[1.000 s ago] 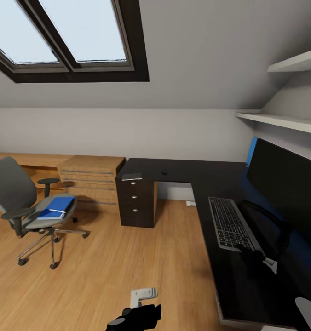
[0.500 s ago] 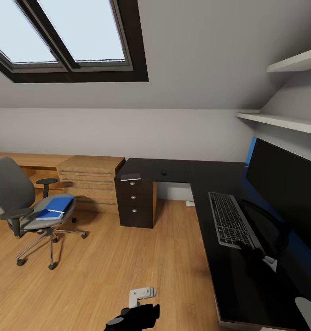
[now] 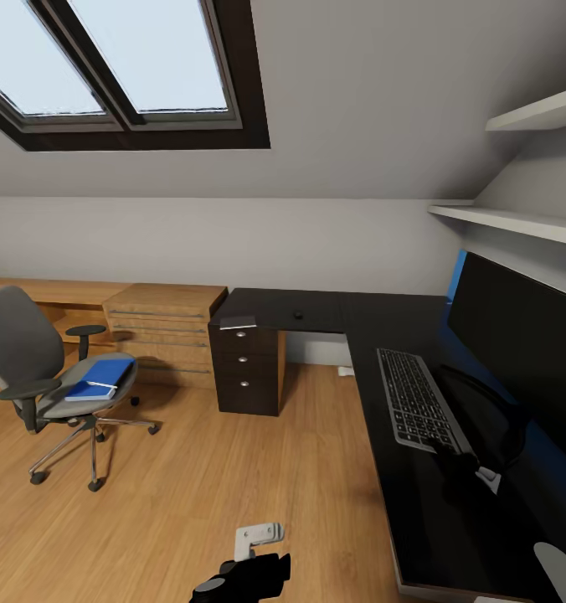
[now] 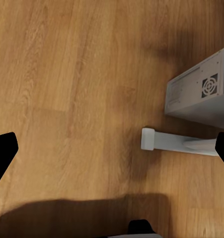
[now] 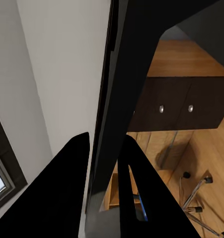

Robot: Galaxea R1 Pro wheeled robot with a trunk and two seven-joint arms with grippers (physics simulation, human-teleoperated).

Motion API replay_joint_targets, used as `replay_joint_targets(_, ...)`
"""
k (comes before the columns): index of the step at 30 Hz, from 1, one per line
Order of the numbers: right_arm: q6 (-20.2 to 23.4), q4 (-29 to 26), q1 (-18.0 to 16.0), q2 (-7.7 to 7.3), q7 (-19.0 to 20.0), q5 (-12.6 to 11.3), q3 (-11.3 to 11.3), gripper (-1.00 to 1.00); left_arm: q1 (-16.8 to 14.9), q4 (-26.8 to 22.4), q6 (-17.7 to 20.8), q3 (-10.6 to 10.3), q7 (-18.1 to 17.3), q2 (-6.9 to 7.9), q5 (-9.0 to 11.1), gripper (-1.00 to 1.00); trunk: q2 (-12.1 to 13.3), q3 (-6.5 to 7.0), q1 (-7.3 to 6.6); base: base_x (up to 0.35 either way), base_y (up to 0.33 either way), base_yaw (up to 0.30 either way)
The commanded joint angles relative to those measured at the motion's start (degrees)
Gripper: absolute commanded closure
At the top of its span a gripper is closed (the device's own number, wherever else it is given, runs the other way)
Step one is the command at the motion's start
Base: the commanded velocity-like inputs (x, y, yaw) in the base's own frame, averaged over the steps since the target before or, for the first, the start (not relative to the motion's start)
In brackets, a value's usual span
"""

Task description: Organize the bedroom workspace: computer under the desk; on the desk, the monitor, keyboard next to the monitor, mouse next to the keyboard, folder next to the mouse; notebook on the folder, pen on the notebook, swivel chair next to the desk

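Writing, brand marks and labels cannot be read on anything; the grey box (image 4: 201, 94) on the wooden floor (image 3: 233, 469) in the left wrist view carries only a fan grille and faint unreadable lines. The long black L-shaped desk (image 3: 383, 327) runs along the back wall and turns toward the camera at the right, its dark drawer unit with three round silver knobs (image 3: 246, 360) under the far end. The wide flat black monitor (image 3: 526, 343) stands on the right wing with its long axis along that wing. The flat black keyboard with greyish keys (image 3: 417, 402) lies beside it, lengthwise along the desk edge. A small black oval mouse (image 3: 298, 315) sits well apart on the far wing. The grey padded swivel chair (image 3: 48, 377) stands on the floor at the left, away from the desk, with the bright blue folder (image 3: 103, 375) on its seat; a slim white pen (image 3: 104, 384) lies across the top. The left gripper (image 4: 112, 153) hangs over the floor, jaws spread wide and holding nothing. The right gripper (image 5: 104, 163) has its narrow-set fingers (image 5: 67, 198) at the keyboard's near end.
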Motion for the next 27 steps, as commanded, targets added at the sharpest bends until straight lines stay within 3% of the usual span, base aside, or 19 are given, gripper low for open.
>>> replay_joint_targets(1,0.3,0.0,0.0,0.00,0.2,-0.2,-0.1,1.00,0.0,-0.1,0.1,-0.1,0.6,0.01,0.6,-1.00,0.0,-0.07,0.00,0.000,0.000,0.000)
replay_joint_targets(7,0.2,0.5,0.0,0.00,0.0,0.0,0.2,1.00,0.0,-0.3,-0.3,-0.2,0.8,0.01,0.5,-1.00,0.0,-0.07,0.00,0.000,-0.111,0.000)
replay_joint_targets(10,0.1,1.2,0.0,0.01,-0.6,0.7,1.8,1.00,0.0,-0.3,-0.6,-0.2,0.8,0.01,0.6,-1.00,0.0,-0.07,0.00,0.000,-0.106,0.000)
replay_joint_targets(11,0.1,1.5,0.0,0.00,-0.7,2.1,2.8,1.00,0.0,-0.4,-0.7,-0.2,0.8,0.01,0.6,-1.00,0.0,-0.07,0.00,0.000,-0.012,0.000)
replay_joint_targets(14,0.1,1.5,0.0,0.00,-0.7,3.3,3.0,1.00,0.0,-0.4,-0.7,-0.1,0.9,0.01,0.6,-1.00,0.0,-0.07,0.00,0.000,-0.005,0.000)
replay_joint_targets(24,0.1,1.5,0.0,0.00,-0.7,4.3,3.1,1.00,0.0,-0.5,-0.7,-0.1,0.8,0.01,0.6,-1.00,0.0,-0.07,0.00,0.000,0.000,0.000)
replay_joint_targets(27,0.0,1.6,0.0,0.00,-0.7,8.1,3.0,1.00,0.0,-0.7,-0.7,-0.1,0.8,0.08,0.6,-1.00,0.0,-0.07,0.00,0.000,0.000,0.000)
